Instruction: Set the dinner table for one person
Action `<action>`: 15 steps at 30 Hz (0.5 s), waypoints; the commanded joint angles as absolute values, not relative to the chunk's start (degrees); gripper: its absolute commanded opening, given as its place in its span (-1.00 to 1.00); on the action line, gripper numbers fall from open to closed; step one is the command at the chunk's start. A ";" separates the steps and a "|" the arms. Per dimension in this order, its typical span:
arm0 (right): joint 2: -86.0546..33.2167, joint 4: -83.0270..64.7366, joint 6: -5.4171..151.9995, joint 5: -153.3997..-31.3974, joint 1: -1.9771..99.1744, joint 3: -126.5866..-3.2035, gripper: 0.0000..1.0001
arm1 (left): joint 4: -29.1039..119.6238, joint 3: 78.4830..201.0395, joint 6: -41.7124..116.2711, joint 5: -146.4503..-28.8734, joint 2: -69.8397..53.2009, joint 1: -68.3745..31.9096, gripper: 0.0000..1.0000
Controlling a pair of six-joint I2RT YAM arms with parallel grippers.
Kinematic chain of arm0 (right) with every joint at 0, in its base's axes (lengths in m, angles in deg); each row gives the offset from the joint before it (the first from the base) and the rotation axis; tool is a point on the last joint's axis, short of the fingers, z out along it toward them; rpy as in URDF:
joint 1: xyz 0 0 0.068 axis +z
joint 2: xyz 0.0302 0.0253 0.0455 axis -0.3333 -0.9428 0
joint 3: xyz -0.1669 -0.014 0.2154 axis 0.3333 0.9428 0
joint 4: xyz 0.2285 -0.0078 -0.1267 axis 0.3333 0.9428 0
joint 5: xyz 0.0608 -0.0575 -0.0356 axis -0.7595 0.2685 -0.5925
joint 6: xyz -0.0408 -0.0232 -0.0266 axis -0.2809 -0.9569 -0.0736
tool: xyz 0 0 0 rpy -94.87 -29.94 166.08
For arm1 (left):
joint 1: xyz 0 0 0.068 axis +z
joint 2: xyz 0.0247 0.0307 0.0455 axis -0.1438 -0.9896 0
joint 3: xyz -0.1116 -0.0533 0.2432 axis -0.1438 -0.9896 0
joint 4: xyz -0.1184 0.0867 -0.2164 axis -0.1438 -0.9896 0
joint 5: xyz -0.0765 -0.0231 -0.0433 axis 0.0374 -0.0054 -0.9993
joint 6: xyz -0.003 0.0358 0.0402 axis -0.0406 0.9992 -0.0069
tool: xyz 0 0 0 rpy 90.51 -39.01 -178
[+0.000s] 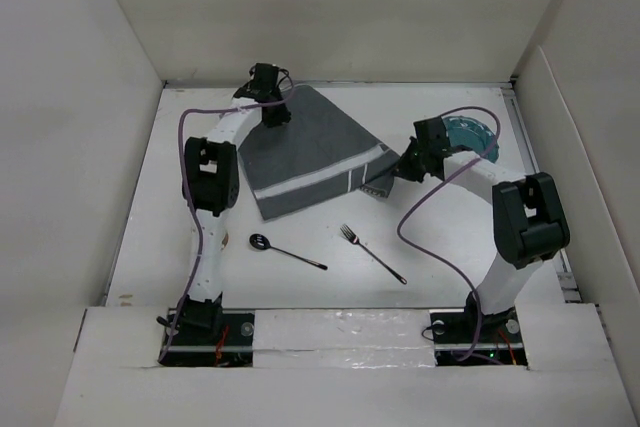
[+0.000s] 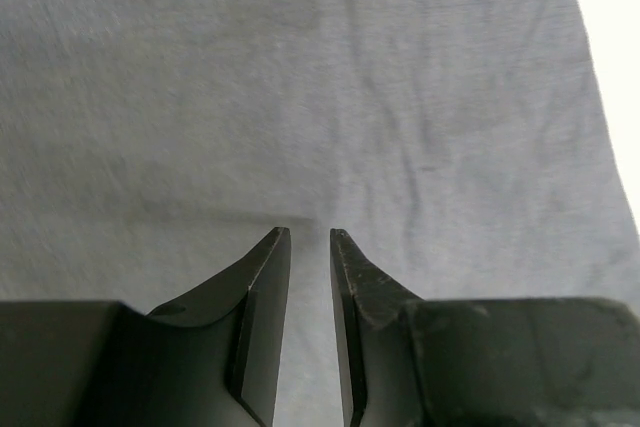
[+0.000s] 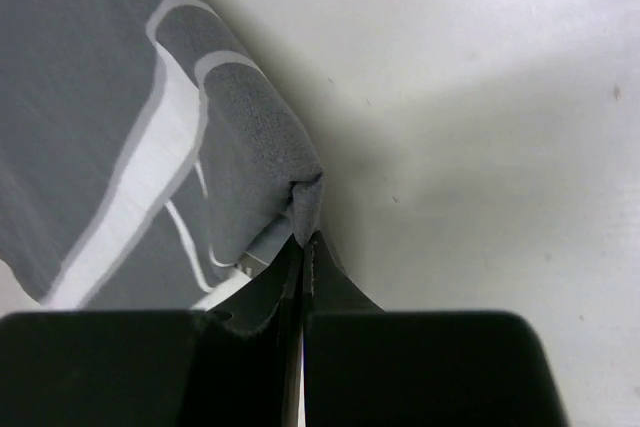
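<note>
Surface [image 1: 300, 292] big, white and flat, spread out under all the other things. Lying on its far middle part, a grey mat [image 1: 310, 152] with pale stripes, turned at a slant. Right claw [image 1: 395, 169] at the mat's right corner, squeezed tight together on a bit of the cloth, with that corner folded over on itself. Left claw [image 1: 277, 112] down at the mat's far left corner, tips right at the cloth. Small gap between its fingers [image 2: 265, 277], with grey cloth showing through; cannot tell if pinching the mat or just apart. Closer to the arms, a dark spoon [image 1: 285, 251] and a fork [image 1: 372, 252], lying flat on the white, near each other but not touching, both off the mat. Behind the right arm, a blue-green plate [image 1: 470, 132], partly hidden.
</note>
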State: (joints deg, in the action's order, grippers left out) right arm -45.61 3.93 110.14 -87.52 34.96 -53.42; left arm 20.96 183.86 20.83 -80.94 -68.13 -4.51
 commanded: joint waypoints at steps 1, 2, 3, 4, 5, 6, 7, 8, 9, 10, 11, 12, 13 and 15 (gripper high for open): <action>-44.31 4.76 108.93 -86.60 35.56 -49.83 -1.00 | 16.97 188.26 21.52 -80.81 -66.17 -4.65 -0.59; -43.78 4.76 108.67 -86.43 35.56 -49.64 -1.00 | 16.88 187.48 22.13 -80.37 -63.02 -4.65 -0.59; -43.60 4.76 108.49 -86.43 35.56 -49.47 -0.83 | 17.14 186.08 22.40 -79.93 -60.64 -5.35 -0.60; -43.51 4.94 108.31 -86.43 35.56 -49.64 -0.74 | 17.84 181.02 22.58 -77.49 -57.66 -6.40 -0.64; -43.25 5.02 107.88 -86.69 35.56 -49.99 -0.67 | 18.89 177.58 22.84 -76.60 -50.93 -7.02 -0.72; -42.73 5.03 107.70 -87.13 35.56 -50.25 -0.65 | 20.38 174.32 22.58 -74.15 -47.30 -7.72 -1.00; -42.37 4.94 107.52 -88.61 35.56 -50.43 -0.65 | 21.18 166.55 22.14 -73.00 -43.43 -9.21 -1.00; -41.93 4.94 107.43 -88.89 35.56 -50.61 -0.66 | 22.14 162.03 21.36 -71.94 -35.56 -10.09 -1.00; -40.89 4.85 107.43 -89.24 35.56 -50.52 -0.66 | 24.67 157.72 19.35 -70.45 -31.65 -10.97 -1.00; -40.53 4.94 107.43 -89.68 35.56 -50.43 -0.64 | 25.48 148.98 17.94 -69.48 -27.87 -11.94 -1.00; -40.00 4.94 107.43 -89.85 35.56 -49.91 -0.62 | 25.49 145.24 16.36 -68.60 -21.57 -13.34 -1.00; -39.56 4.85 107.26 -90.12 35.56 -49.47 -0.57 | 25.06 141.98 14.51 -68.59 -18.64 -13.35 -1.00; -38.77 4.59 107.34 -91.42 35.56 -49.03 -0.57 | 24.27 135.34 9.97 -68.85 -16.00 -13.88 -1.00; -37.89 4.15 107.17 -93.19 35.56 -47.11 -0.56 | 22.60 129.76 5.37 -69.99 -9.14 -13.88 -0.90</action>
